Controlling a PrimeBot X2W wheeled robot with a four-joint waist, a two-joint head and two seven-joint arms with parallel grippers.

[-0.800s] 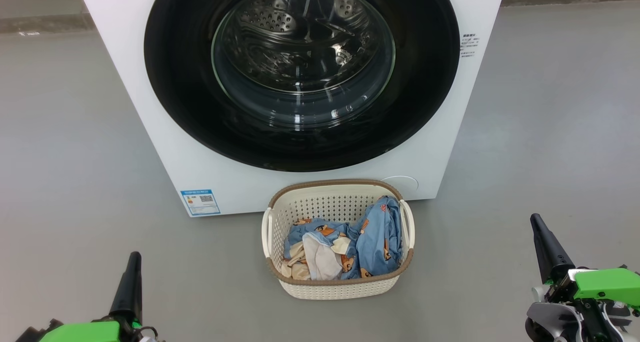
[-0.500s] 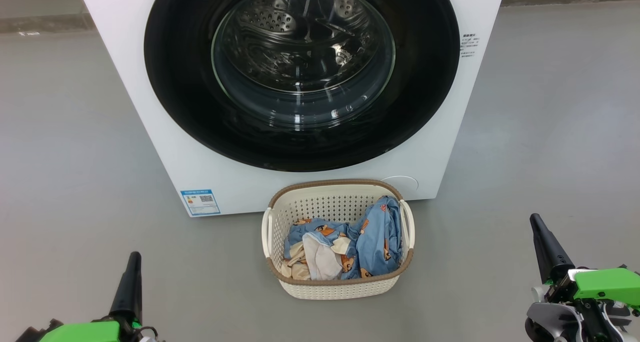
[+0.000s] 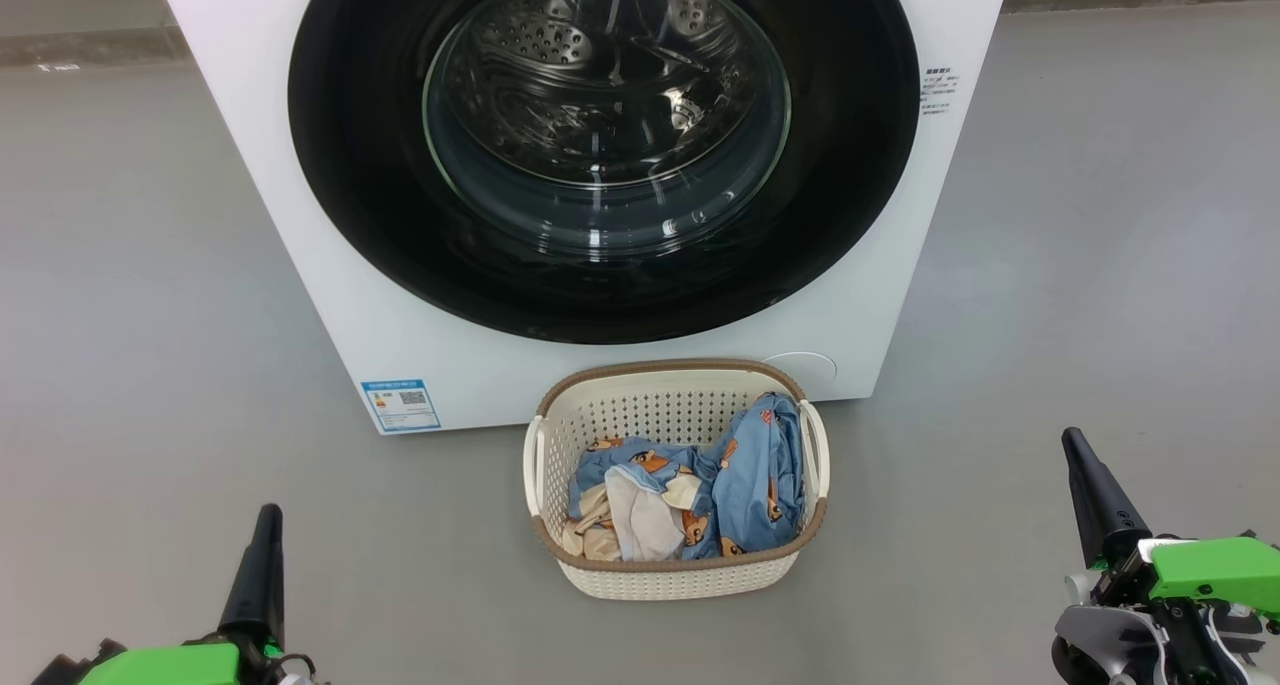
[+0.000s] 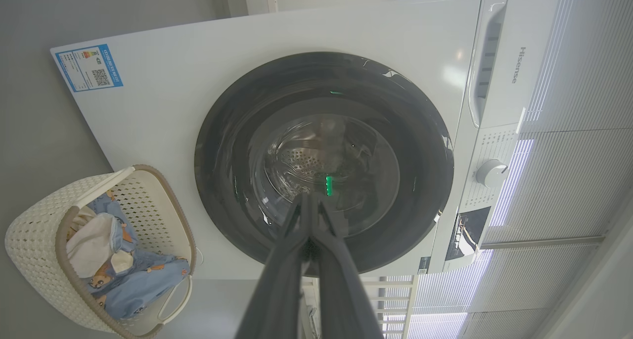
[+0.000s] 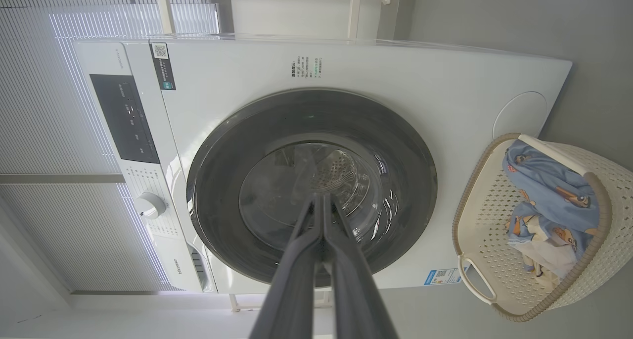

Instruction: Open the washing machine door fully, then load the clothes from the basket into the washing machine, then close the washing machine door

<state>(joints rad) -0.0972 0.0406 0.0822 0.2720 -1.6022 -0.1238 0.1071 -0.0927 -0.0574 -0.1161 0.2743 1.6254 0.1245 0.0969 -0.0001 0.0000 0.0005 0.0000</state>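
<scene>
- While the head view looks down on the scene, the washing machine (image 3: 300, 215) fills the upper middle of the frame; the washing machine door (image 3: 350, 165) sits shut against the white front, a glossy black ring around a clear glass porthole (image 3: 600, 145) through which the steel drum shows; a blue label (image 3: 400, 405) sticks at the lower left of that front; the basket (image 3: 680, 580) stands on the grey floor (image 3: 150, 265) in the lower middle of the frame, just below the machine, though whether it touches the machine I cannot tell; the clothes (image 3: 745, 485) lie heaped inside it, blue bear-print fabric toward the right wall, cream and white pieces toward the lower left; the left gripper (image 3: 268, 513) rises at the lower left corner and the right gripper (image 3: 1074, 443) at the lower right, each with its two dark fingers clenched together on nothing, both well apart from basket and door.
- From the left wrist view the closed door fills the centre; the left gripper's fingers rise from the bottom middle and meet at their tips, empty, in front of the porthole; the basket with the clothes sits at the lower left; the label is at the upper left; a white dial (image 4: 489, 173) is at the right.
- From the right wrist view the door is again at the centre, shut; the right gripper's fingers come up from the bottom middle, pressed together and holding nothing; the basket and clothes are at the right edge; a dark display panel (image 5: 123, 119) is at the left.
</scene>
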